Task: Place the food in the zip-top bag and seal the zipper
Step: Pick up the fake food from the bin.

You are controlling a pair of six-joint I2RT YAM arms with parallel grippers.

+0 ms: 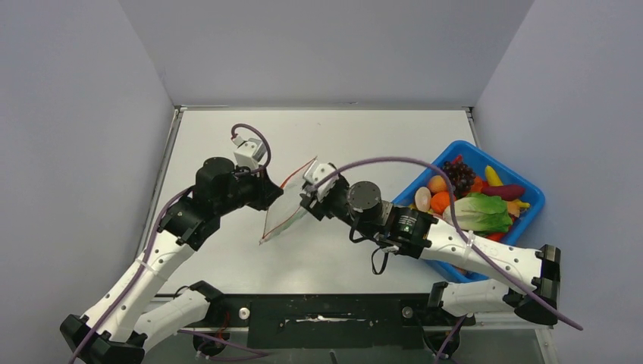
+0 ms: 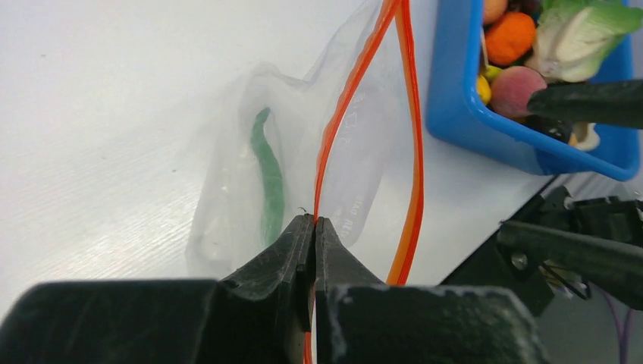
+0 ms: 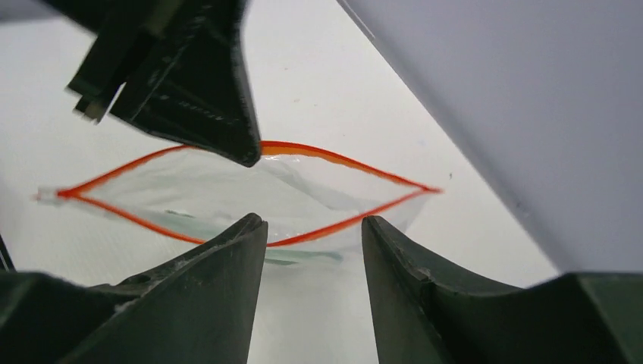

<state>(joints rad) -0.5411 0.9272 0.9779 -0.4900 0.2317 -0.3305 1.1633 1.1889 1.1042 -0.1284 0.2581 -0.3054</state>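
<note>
Your left gripper [image 2: 314,221] has its jaws pressed tight together on the zipper [image 2: 356,83]. It pinches one lip of the zip-top bag [image 2: 235,189] and holds that lip up, to the left of the blue bin [image 1: 462,145] as you see it from above. Your right gripper [image 3: 312,224] has its jaws apart with nothing between them. It sits on the bin's side of the bag, fingertips close to the near lip of the mouth.

From the right wrist you can see the mouth gaping in a long eye shape, with the two orange-red strips apart in the middle and meeting at both ends. One green piece [image 2: 269,182] lies inside the bag. You cannot tell whether the bag's bottom rests on the table [image 1: 364,136].

The rest of the food [image 1: 455,199] is piled in the blue bin, with the lettuce leaf [image 1: 481,212] on top, the grapes [image 1: 459,174] toward its far side, and orange, yellow and pale round pieces around them.
</note>
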